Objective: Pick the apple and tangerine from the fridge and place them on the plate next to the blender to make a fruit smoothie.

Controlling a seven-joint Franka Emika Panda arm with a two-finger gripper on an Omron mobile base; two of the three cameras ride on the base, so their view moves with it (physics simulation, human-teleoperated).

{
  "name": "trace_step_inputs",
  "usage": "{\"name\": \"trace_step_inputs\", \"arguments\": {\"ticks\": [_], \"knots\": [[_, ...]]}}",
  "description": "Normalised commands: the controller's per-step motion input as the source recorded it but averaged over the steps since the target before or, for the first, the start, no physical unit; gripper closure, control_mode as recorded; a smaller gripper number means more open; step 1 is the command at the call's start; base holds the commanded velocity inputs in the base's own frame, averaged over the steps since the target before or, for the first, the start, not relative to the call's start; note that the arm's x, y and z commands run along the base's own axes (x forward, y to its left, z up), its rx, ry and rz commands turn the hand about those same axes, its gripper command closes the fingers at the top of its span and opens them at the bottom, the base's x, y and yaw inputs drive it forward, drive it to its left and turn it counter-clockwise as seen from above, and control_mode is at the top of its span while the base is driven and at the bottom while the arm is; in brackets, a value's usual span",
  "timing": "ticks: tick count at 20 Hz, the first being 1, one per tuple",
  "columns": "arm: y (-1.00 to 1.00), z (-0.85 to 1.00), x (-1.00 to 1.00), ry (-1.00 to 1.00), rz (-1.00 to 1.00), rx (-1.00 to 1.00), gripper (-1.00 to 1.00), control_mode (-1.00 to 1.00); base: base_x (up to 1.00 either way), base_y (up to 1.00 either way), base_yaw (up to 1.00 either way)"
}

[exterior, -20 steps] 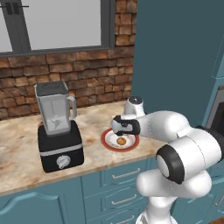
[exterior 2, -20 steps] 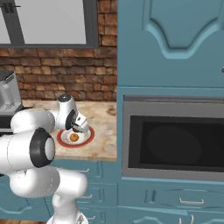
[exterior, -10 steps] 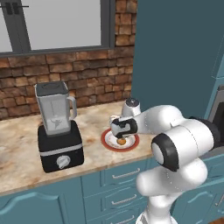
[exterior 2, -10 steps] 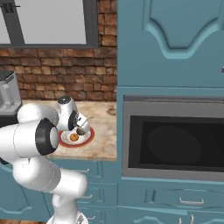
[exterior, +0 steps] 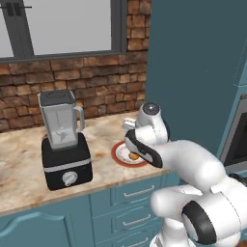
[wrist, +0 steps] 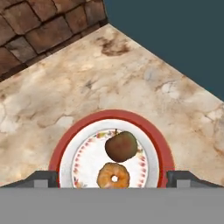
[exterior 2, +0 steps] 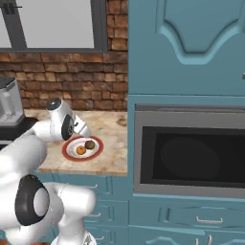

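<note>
The white plate with a red rim (wrist: 151, 131) lies on the marble counter, right of the blender (exterior: 65, 140). On it rest the dark reddish-brown apple (wrist: 121, 146) and, touching it on the near side, the orange tangerine (wrist: 113, 176). From the right base view the apple (exterior 2: 89, 144) and tangerine (exterior 2: 81, 150) sit side by side on the plate (exterior 2: 64, 149). My gripper (wrist: 112, 178) hangs open a little above the plate, its fingertips (wrist: 41, 177) spread wider than both fruits, holding nothing. The fridge is out of view.
A brick wall (exterior: 96, 82) and a window back the counter. A tall teal cabinet (exterior: 193, 72) stands just right of the plate, with a built-in microwave (exterior 2: 189, 153). Teal drawers (exterior: 130, 193) run below the counter's front edge.
My arm has folded, its elbow swinging lower and toward the cameras, and the hand has lifted slightly off the plate. Both fruits lie still on the plate.
</note>
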Motion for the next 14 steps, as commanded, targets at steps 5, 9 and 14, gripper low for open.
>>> {"name": "trace_step_inputs", "arguments": {"ticks": [5, 9, 14], "knots": [[0.0, 1.0, -1.0, -0.3, 0.0, -0.01, -1.0, -1.0, 0.0, 0.0, 0.0], [0.0, 0.93, -1.0, -0.23, 0.03, 0.0, -1.0, -1.0, 0.0, 0.0, 0.0], [0.0, 0.29, -1.0, -0.18, 0.07, 0.0, -1.0, -1.0, 0.0, 0.0, 0.0]]}}
